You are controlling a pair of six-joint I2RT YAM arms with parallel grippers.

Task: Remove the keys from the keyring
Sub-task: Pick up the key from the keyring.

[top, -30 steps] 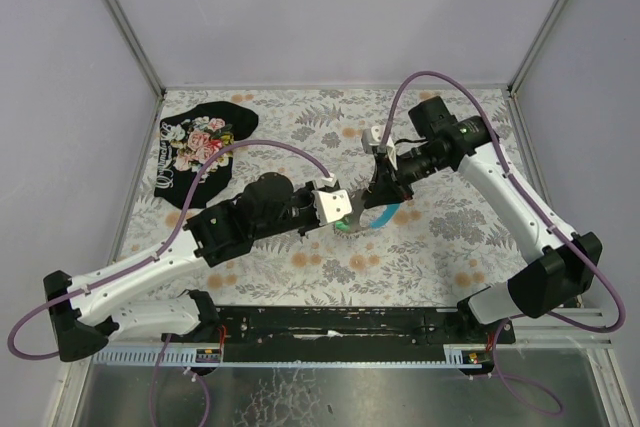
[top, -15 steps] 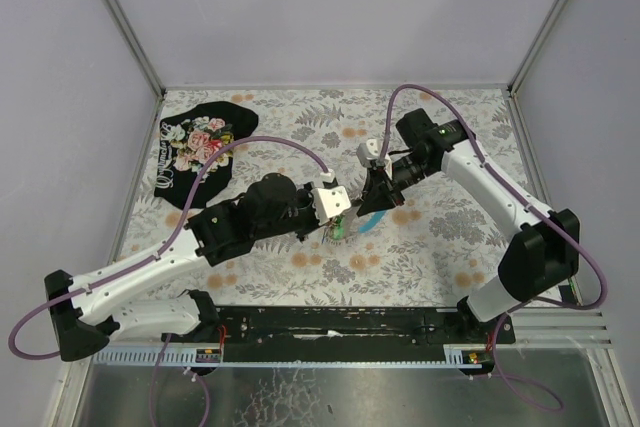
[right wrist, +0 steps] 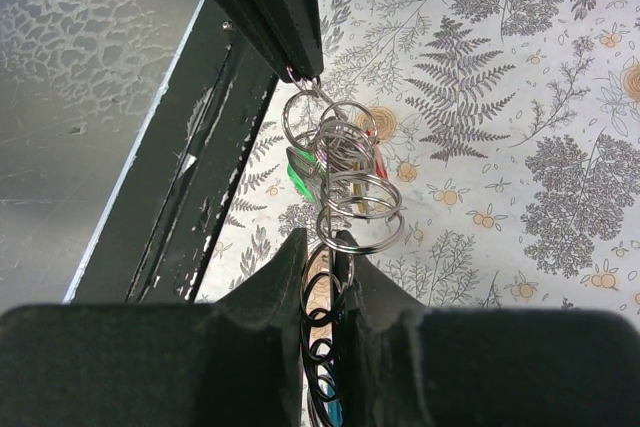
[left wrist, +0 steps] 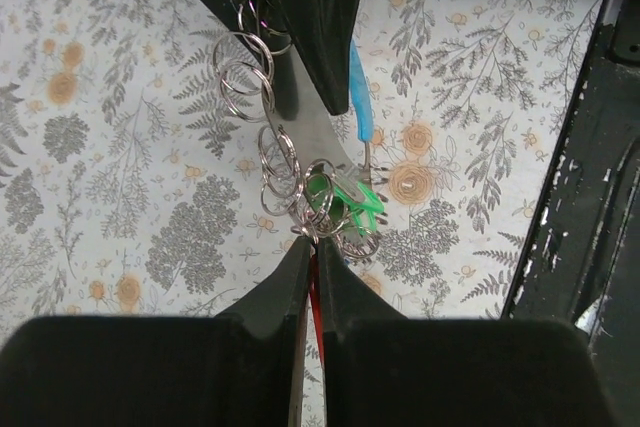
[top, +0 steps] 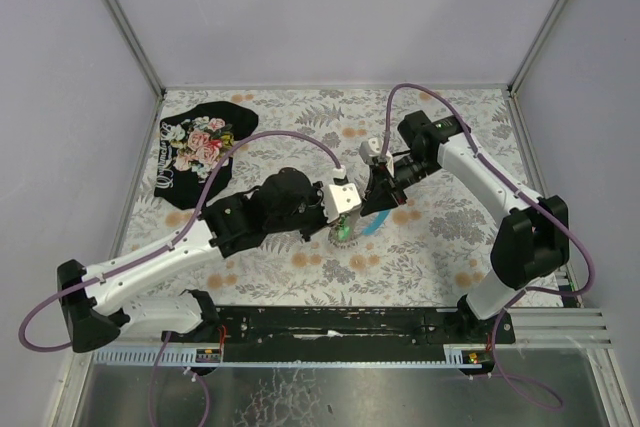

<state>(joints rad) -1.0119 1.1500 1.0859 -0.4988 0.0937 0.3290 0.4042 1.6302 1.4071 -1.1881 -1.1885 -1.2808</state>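
Observation:
The keys hang as a small bundle [top: 343,235] between my two grippers, above the floral table. My left gripper [left wrist: 312,245] is shut on a red key head, of which only a red sliver shows between its fingers. A green key [left wrist: 348,197] and several silver rings [left wrist: 262,77] dangle just beyond its tips. My right gripper [right wrist: 328,255] is shut on the keyring's linked rings [right wrist: 355,209], with the green key [right wrist: 300,173] hanging past them. The light-blue fob [left wrist: 360,97] hangs under the right gripper [top: 373,205]. The left gripper [top: 345,221] faces it closely.
A black floral cloth [top: 195,152] lies at the back left of the table. A black rail [top: 340,322] runs along the near edge, close below the grippers. Purple cables loop over both arms.
The left arm has reached a little farther right and the right arm's elbow has swung inward. Both grips on the bundle are unchanged.

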